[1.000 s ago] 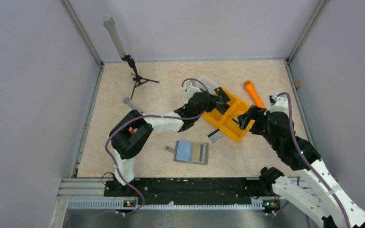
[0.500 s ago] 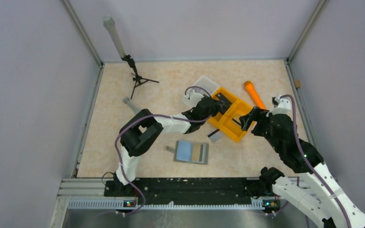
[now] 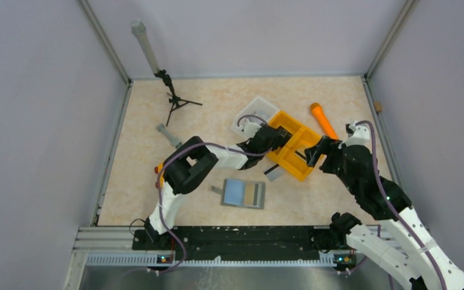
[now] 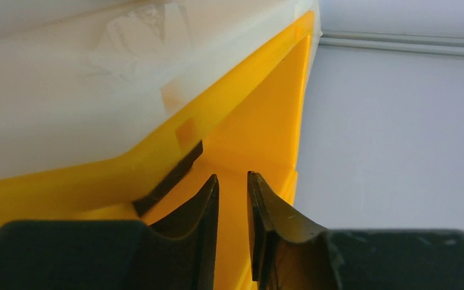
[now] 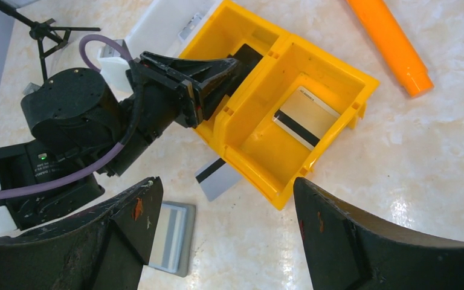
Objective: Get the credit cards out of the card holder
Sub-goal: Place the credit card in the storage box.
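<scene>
Marbled beige surface (image 3: 217,103) carries your glossy orange bin (image 5: 260,139) with two compartments. You can count three thin rectangles: striped card (image 5: 305,121) in one compartment, dark card (image 4: 172,175) in the other, grey card (image 5: 214,178) lying beside the bin. The matte holder (image 3: 243,193) lies open near the bin. Left gripper (image 4: 232,175) is barely parted and empty; right gripper (image 5: 226,181) is spread wide and empty. Print is unreadable.

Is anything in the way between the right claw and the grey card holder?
Only low things: the near wall of the orange bin and one loose card beside it sit between the right gripper and the card holder. Nothing tall.
</scene>
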